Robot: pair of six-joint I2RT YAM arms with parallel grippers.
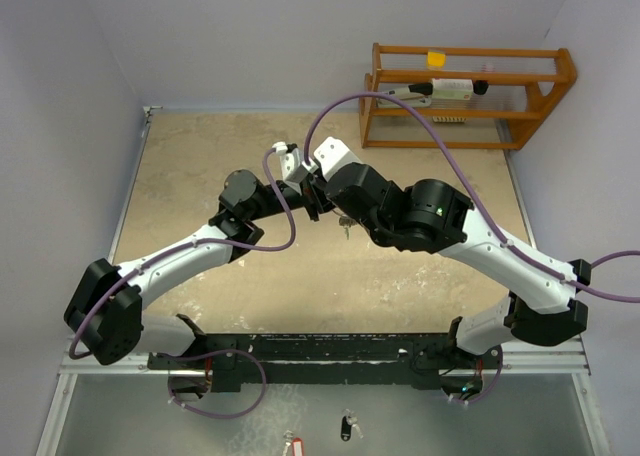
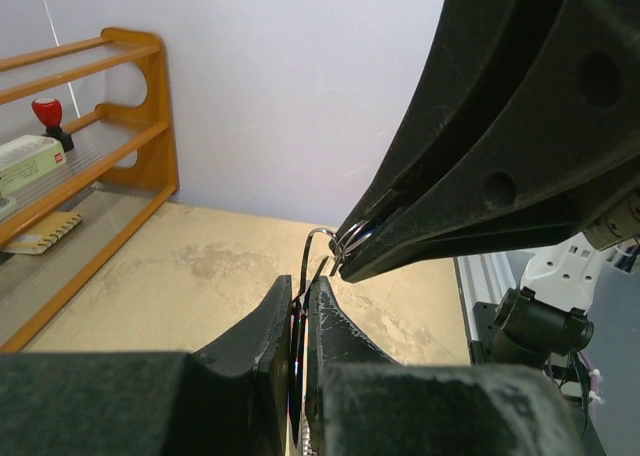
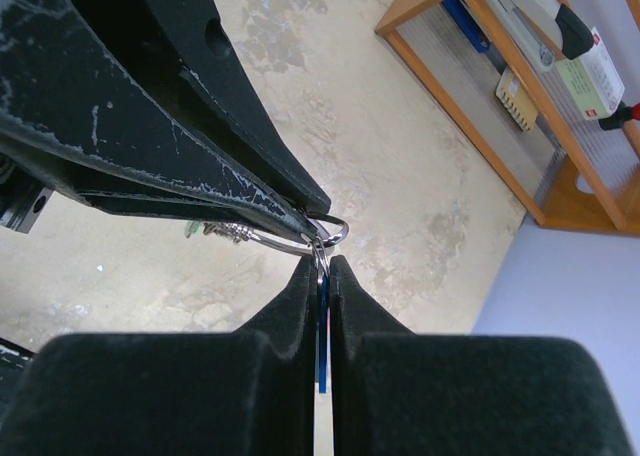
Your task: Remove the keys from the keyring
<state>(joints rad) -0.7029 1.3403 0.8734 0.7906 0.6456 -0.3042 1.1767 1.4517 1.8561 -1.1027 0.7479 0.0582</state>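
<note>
Both grippers meet above the middle of the tan table (image 1: 200,166). My left gripper (image 1: 306,190) is shut on a thin wire loop of the keyring (image 2: 318,244); in the left wrist view its jaws (image 2: 301,294) pinch the wire. My right gripper (image 1: 323,205) is shut on the blue-headed key (image 3: 321,321), which hangs from a small ring (image 3: 320,246) linked to the larger ring (image 3: 290,238). The right gripper (image 3: 320,268) touches the left fingers (image 3: 180,146). The green-headed key (image 3: 190,233) and silver pieces dangle below the grippers (image 1: 346,226).
A wooden rack (image 1: 470,96) with small items stands at the back right, also in the wrist views (image 2: 90,156) (image 3: 520,96). A black-tagged key (image 1: 346,426) and a red-tagged key (image 1: 291,444) lie on the near ledge below the arm bases.
</note>
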